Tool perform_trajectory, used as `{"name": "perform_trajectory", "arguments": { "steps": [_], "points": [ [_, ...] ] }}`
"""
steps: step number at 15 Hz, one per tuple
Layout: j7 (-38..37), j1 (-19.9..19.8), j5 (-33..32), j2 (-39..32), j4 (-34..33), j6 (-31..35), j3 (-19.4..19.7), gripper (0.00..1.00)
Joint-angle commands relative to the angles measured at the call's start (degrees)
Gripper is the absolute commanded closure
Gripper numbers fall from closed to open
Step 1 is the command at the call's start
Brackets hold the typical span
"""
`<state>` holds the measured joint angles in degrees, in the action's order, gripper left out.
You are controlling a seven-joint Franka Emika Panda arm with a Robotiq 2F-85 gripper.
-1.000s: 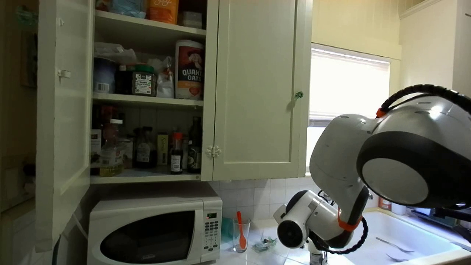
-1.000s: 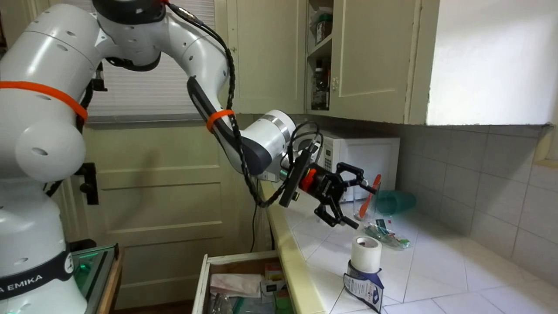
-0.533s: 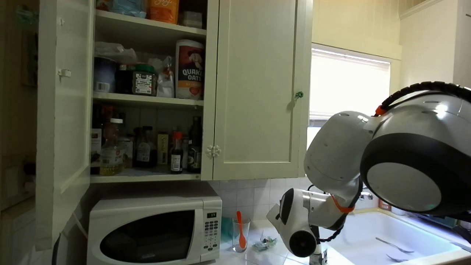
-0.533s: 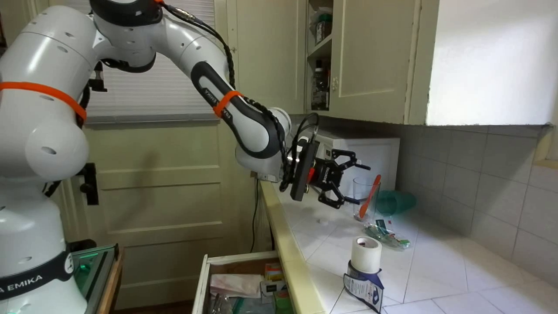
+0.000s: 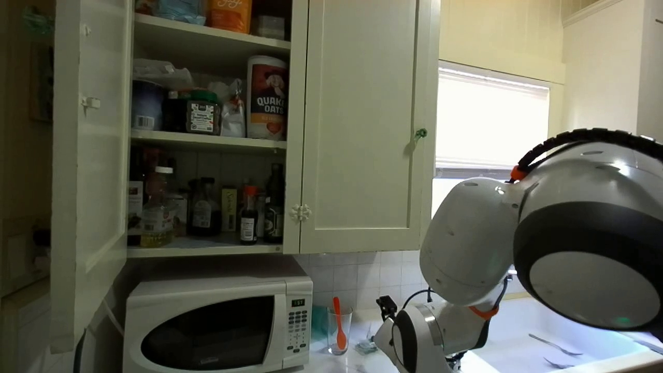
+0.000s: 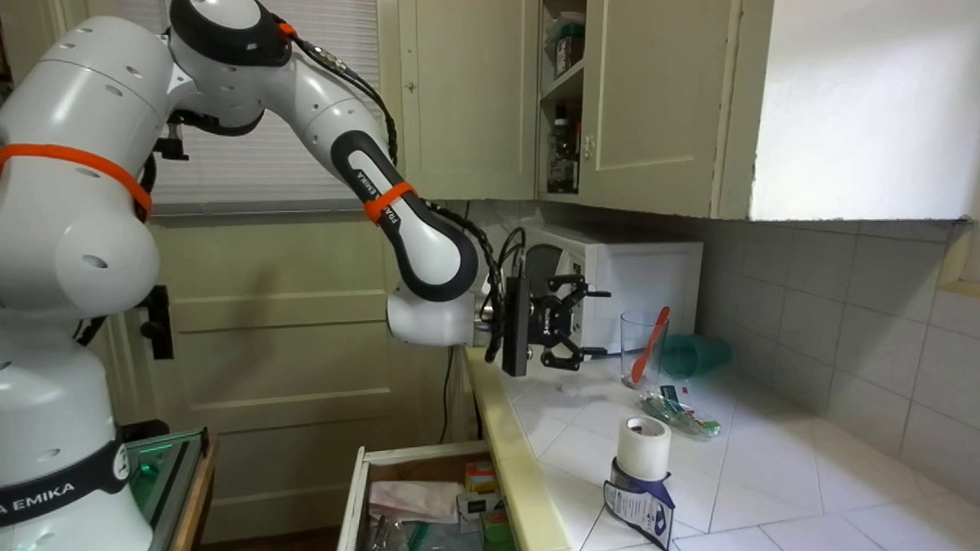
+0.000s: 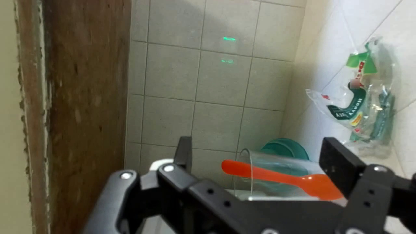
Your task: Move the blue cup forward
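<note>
The blue cup (image 6: 694,356), a teal plastic cup, appears to lie on its side on the counter near the tiled wall. In an exterior view the cup (image 5: 319,321) is partly hidden by the microwave and a glass. In the wrist view the cup (image 7: 286,148) shows behind that clear glass. My gripper (image 6: 607,323) is open and empty, held level above the counter, short of the glass and apart from the cup. In the wrist view the open fingers (image 7: 260,159) frame the glass, with the cup beyond it.
A clear glass (image 6: 629,337) with an orange spoon (image 6: 651,346) stands between gripper and cup. A plastic packet (image 6: 680,411) and a white tape roll (image 6: 643,448) are on the counter. The white microwave (image 6: 651,283) is behind. The cabinet (image 7: 87,97) hangs above.
My gripper has turned from a downward tilt to level and moved along the counter toward the microwave. The cup and glass have not moved.
</note>
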<state>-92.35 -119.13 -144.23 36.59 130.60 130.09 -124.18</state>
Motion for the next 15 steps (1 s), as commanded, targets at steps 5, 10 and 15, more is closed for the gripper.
{"name": "perform_trajectory", "arguments": {
  "steps": [5, 10, 15],
  "points": [
    [-3.9, 1.4, 0.4, 1.1, 1.1, -1.4, 0.1, 0.0],
    [-11.3, 1.5, 0.5, 3.2, -1.3, 0.9, 2.2, 0.0],
    [-13.4, -0.4, 0.5, 4.9, -7.0, 6.1, 1.3, 0.0]
  ]
}}
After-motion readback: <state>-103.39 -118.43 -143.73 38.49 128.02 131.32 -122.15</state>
